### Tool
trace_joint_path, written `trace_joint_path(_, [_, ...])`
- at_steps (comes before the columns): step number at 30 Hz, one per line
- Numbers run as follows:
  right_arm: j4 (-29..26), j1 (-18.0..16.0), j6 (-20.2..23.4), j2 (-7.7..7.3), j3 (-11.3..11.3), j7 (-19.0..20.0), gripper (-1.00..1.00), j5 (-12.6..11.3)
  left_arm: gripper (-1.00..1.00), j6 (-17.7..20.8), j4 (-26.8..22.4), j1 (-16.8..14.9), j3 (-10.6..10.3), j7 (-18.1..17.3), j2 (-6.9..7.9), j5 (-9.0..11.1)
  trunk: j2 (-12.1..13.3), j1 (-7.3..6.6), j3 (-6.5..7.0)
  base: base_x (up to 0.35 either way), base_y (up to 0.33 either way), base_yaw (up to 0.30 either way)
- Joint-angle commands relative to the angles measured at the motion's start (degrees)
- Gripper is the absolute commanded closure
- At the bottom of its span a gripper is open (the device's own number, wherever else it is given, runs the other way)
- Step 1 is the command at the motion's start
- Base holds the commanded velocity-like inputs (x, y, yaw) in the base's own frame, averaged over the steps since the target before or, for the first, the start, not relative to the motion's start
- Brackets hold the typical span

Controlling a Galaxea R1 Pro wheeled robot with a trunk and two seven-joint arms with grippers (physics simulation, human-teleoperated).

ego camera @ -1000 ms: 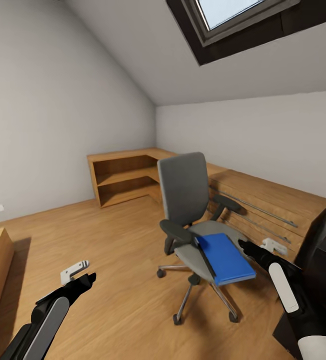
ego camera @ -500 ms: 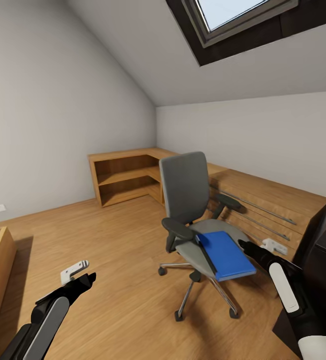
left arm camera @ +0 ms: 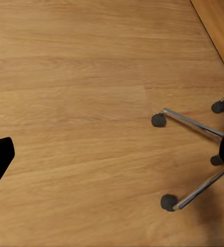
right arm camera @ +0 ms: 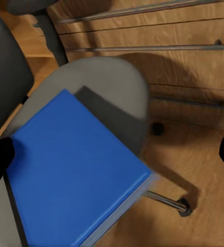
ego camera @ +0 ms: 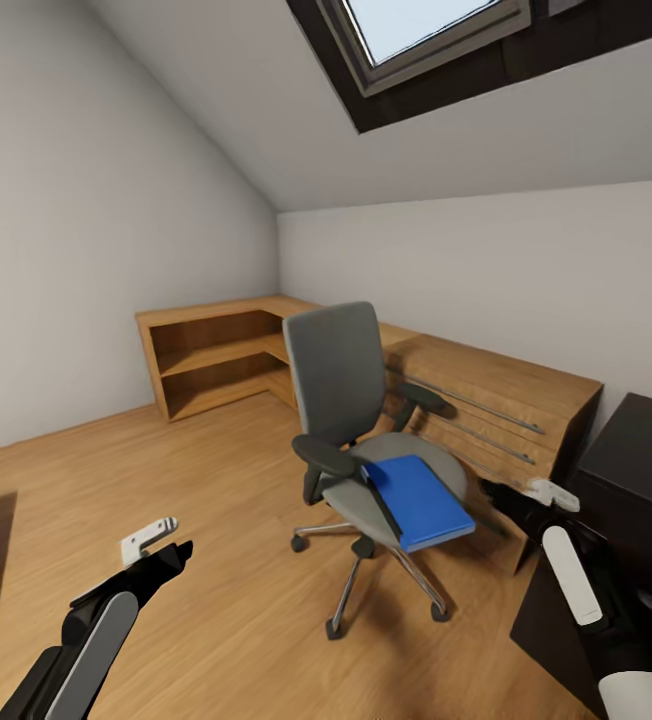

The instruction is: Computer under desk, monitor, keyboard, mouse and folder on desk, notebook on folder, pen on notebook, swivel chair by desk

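**A:** Your folder point(ego camera: 418, 497) lies flat on the seat of the swivel chair point(ego camera: 338, 372), its dark spine toward the chair's left armrest, one corner hanging a little past the seat's front edge. A black cabinet stands at the right of the head view, just beside your right arm.

**B:** And the grippers?

**A:** Your right gripper point(ego camera: 521, 495) hangs near the folder's outer edge, not touching it; in the right wrist view its fingers stand wide apart, with the folder between them and below. Your left gripper point(ego camera: 161, 550) hovers over bare floor point(ego camera: 216, 480), its fingers likewise spread and holding nothing.

**B:** How should you take it?

**A:** I'd go for the overhanging corner: bring one finger under the free edge and one above, then close. The chair rolls on castors, so press down lightly and avoid pushing sideways. Lift flat, or the folder may swing open.

**B:** Any writing to read?

**A:** None on the blue cover or the wooden chest point(ego camera: 486, 400); the spine is too dark to be sure.
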Motion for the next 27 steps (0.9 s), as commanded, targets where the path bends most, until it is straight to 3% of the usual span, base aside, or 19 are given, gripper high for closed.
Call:
trace_joint_path(1, [-0.05, -0.04, 0.21, -0.04, -0.03, -0.47, -1.00, -0.96, -1.00, -0.01, -0.18, -0.04, -0.13, 0.60, 0.06, 0.58, -0.45, 0.22, -0.25, 0.000, 0.000, -0.263])
trace_joint_path(6, [0.21, -0.05, 0.21, -0.18, -0.67, -0.40, -1.00, -3.20, -1.00, -0.06, -0.66, -0.04, -0.11, 0.63, 0.06, 0.58, -2.45, 1.32, -1.14, 0.000, 0.000, -0.265])
trace_joint_path(16, [2.72, -0.05, 0.29, -0.28, -4.61, 0.42, -1.00, -7.77, -1.00, -0.09, -0.89, -0.04, -0.11, 0.64, 0.06, 0.59, -6.46, 3.51, -2.94, 0.000, 0.000, -0.267])
trace_joint_path(22, [5.50, -0.05, 0.88, -0.67, -5.40, 4.95, -1.00, -11.38, -1.00, -0.06, -0.90, -0.04, -0.07, 0.69, 0.06, 0.59, -8.87, 4.83, -4.02, 0.000, 0.000, -0.263])
trace_joint_path(27, [9.49, -0.05, 6.84, -2.38, -7.39, 14.43, -1.00, -15.76, -1.00, -0.06, -0.91, -0.04, -0.06, 0.71, 0.06, 0.59, -10.87, 5.93, -4.91, 0.000, 0.000, -0.152])
